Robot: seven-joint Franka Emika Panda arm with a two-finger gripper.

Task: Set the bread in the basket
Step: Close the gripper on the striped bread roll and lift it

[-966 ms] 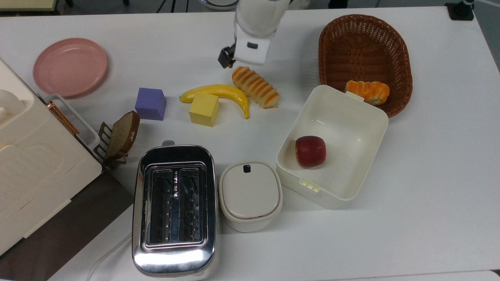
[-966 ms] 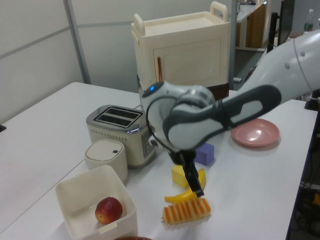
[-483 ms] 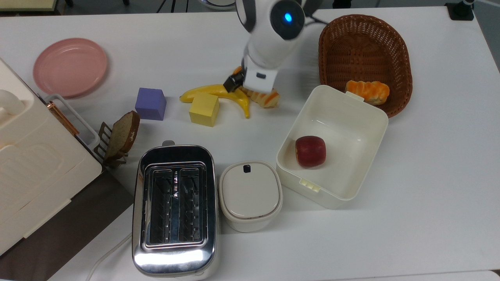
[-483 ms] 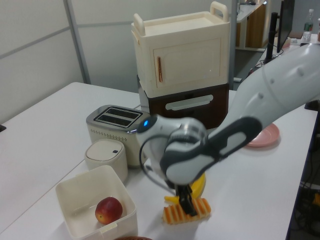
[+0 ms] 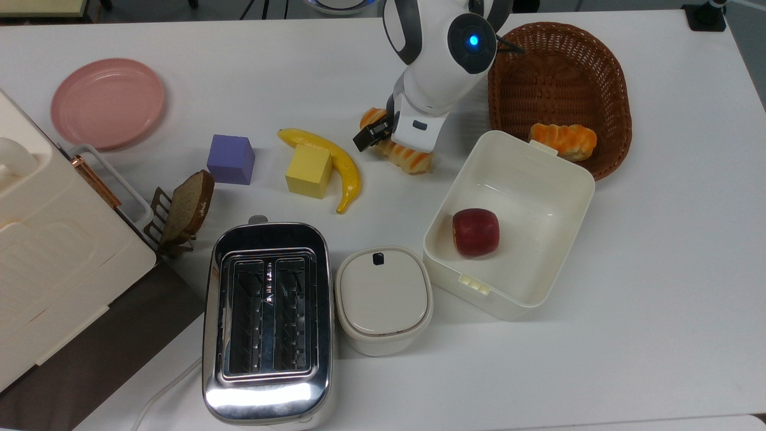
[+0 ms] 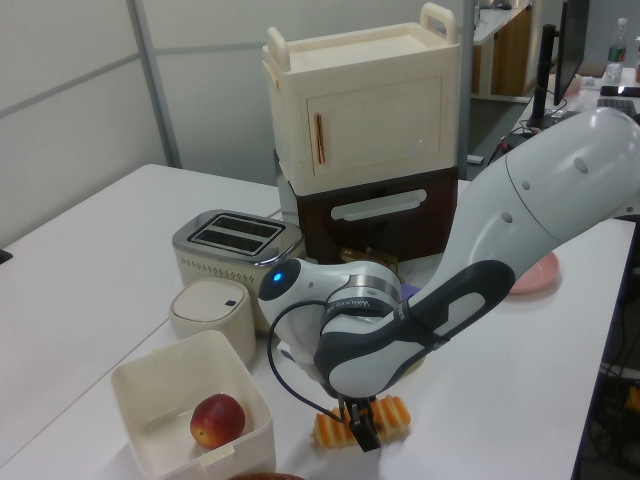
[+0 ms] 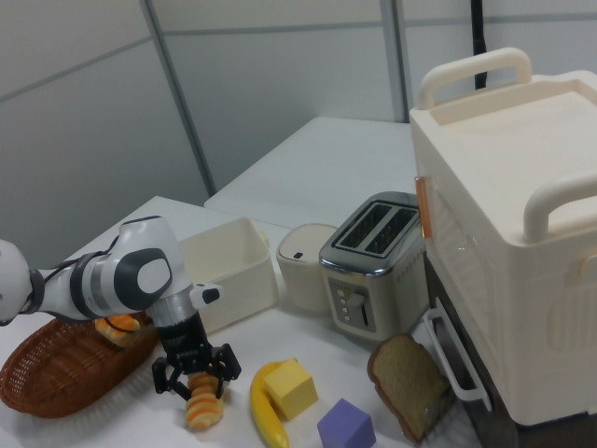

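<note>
The bread [image 5: 413,160], a tan roll with orange-brown stripes, lies on the white table left of the basket [image 5: 556,66] in the top view. My gripper [image 5: 392,143] is down over its middle and hides that part. In the right view the gripper [image 7: 194,378] is open, one finger on each side of the bread [image 7: 203,405], with a gap at one side. In the left view a dark finger [image 6: 362,432] crosses the bread [image 6: 393,414]. The dark wicker basket [image 7: 51,383] holds a short orange bun [image 5: 563,140] at its near edge.
A white box [image 5: 562,179] with a red apple [image 5: 475,232] sits between the bread and the basket's near side. A banana [image 5: 341,164], yellow cube [image 5: 308,171] and purple cube [image 5: 230,158] lie left of the bread. Toaster [image 5: 266,320], lidded pot [image 5: 383,298], pink plate [image 5: 107,102].
My gripper came down from behind the bread to straddle its middle. The bread slid slightly toward the top view's right. The banana swung round and the yellow cube shifted a little.
</note>
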